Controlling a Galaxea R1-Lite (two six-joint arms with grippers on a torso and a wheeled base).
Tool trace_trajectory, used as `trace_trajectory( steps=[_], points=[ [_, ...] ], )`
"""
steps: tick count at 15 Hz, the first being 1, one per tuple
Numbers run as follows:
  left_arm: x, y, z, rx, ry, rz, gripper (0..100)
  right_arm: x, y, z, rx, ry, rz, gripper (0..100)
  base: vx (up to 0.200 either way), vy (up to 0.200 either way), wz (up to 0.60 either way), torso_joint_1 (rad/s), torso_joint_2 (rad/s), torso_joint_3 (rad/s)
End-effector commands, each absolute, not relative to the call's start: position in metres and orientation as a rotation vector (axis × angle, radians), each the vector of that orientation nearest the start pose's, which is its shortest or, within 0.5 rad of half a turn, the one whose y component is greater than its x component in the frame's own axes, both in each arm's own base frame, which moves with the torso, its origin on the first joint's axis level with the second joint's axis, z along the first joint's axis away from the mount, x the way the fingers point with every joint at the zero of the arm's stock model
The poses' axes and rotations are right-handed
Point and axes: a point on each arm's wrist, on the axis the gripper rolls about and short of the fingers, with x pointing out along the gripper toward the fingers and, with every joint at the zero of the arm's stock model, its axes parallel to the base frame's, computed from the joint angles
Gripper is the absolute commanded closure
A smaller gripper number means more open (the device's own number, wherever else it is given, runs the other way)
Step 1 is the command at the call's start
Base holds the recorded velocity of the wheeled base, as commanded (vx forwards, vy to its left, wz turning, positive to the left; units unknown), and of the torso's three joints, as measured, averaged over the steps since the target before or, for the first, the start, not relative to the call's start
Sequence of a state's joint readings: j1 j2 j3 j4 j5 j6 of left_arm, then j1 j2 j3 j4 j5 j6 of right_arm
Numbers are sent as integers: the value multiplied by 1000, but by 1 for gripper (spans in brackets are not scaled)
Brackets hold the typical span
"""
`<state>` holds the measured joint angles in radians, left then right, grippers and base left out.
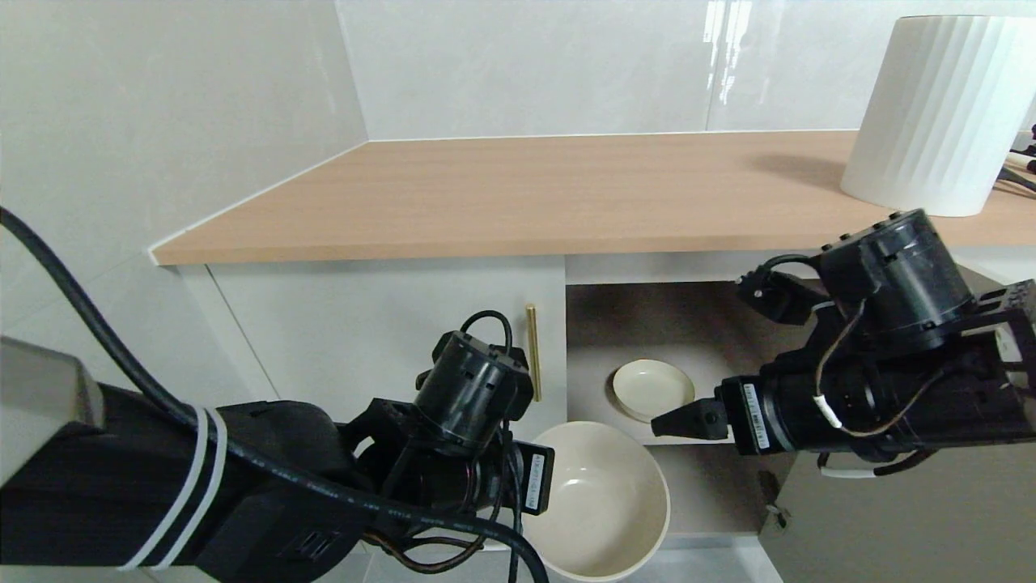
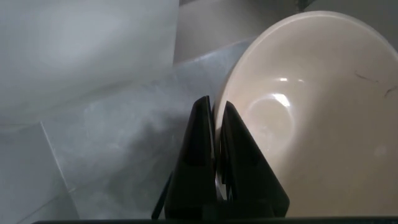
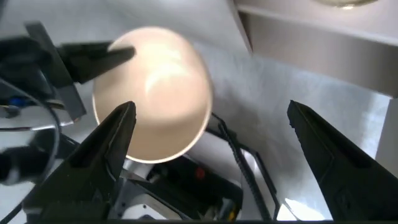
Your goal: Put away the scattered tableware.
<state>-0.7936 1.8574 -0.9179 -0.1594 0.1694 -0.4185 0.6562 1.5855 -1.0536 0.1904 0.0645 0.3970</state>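
Grip: left end effector (image 2: 212,102) clenched on rim of cream bowl (image 2: 311,112). Bowl held in air before open cabinet, mouth up, tilted. Beside it, right end effector (image 3: 211,109) released, empty, near small dish (image 1: 652,390) on shelf (image 1: 584,405).

Handling, judged: ceramic, so rigid, glaze-slick, chippable, some weight. Rim is sensible hold, but one-edge pinch may pivot.

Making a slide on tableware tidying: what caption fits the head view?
Left gripper pinches the rim of a cream bowl before the cabinet shelf holding a small dish; right gripper open alongside.
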Motion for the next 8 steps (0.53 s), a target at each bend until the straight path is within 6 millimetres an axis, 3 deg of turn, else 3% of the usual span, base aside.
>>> trace_trajectory(
  steps=[1, 4, 8],
  points=[
    [228, -228, 116, -18, 808, -432, 100, 219, 188, 181, 95, 919, 539, 0, 0, 0, 0, 0, 0, 0],
    [228, -228, 118, -24, 797, -434, 100, 226, 206, 152, 42, 1009, 535, 0, 0, 0, 0, 0, 0, 0],
    [228, -228, 119, -24, 789, -427, 100, 228, 210, 145, 37, 1022, 534, 0, 0, 0, 0, 0, 0, 0]
  ],
)
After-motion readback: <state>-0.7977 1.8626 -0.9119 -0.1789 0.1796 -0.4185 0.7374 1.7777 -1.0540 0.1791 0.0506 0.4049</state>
